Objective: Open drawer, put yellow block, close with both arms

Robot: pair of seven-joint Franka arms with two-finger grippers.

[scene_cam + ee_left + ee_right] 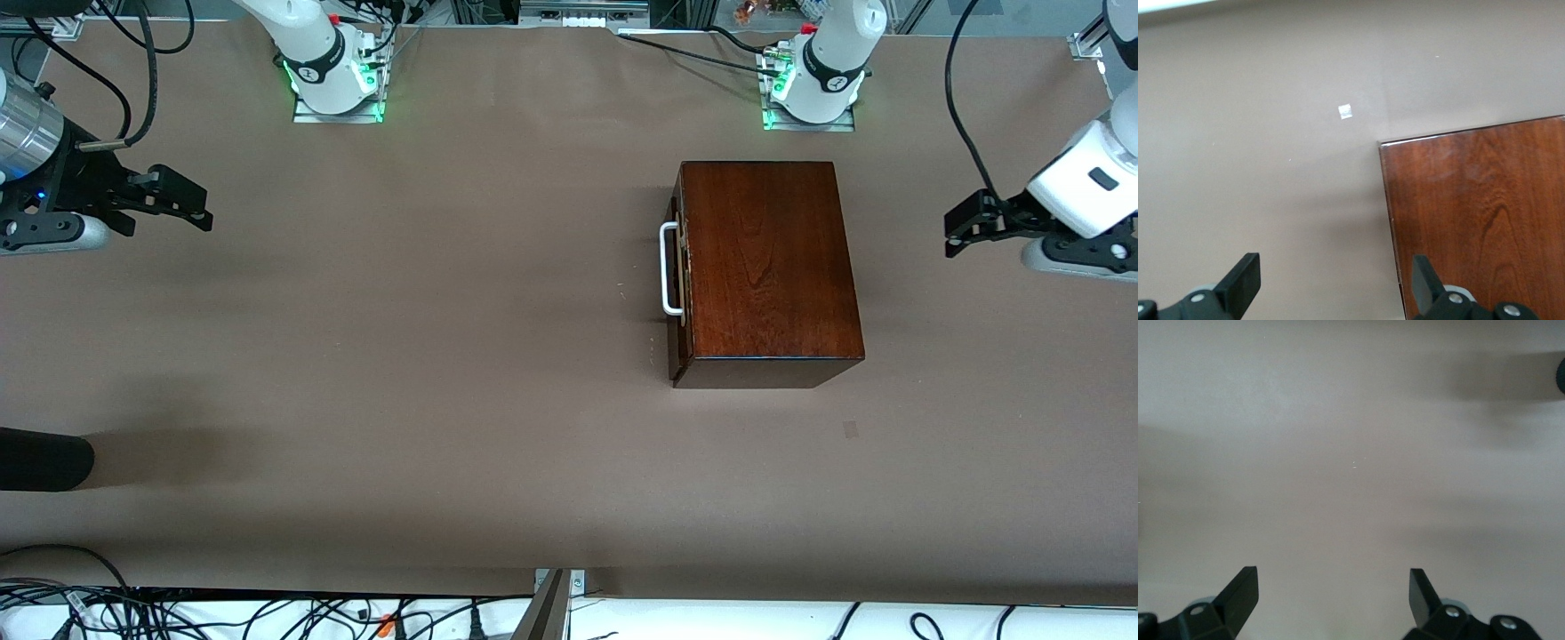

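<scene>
So the box is this glossy dark mahogany thing with nice visible grain, sitting on the brown desk toward the left arm's end, just in front of that arm's base; the drawer looks pushed fully in, its front flush with the box, and the white U-shaped handle sticks out of the side that faces the right arm's end; with it shut you can't see what's inside, and no yellow block shows anywhere. Left tool hangs up over the desk edge at its own end, well apart from the box, fingers spread wide and holding nothing; right tool is the same deal over its own end of the desk, released and empty; the right arm just waits there while the left one is moving.
</scene>
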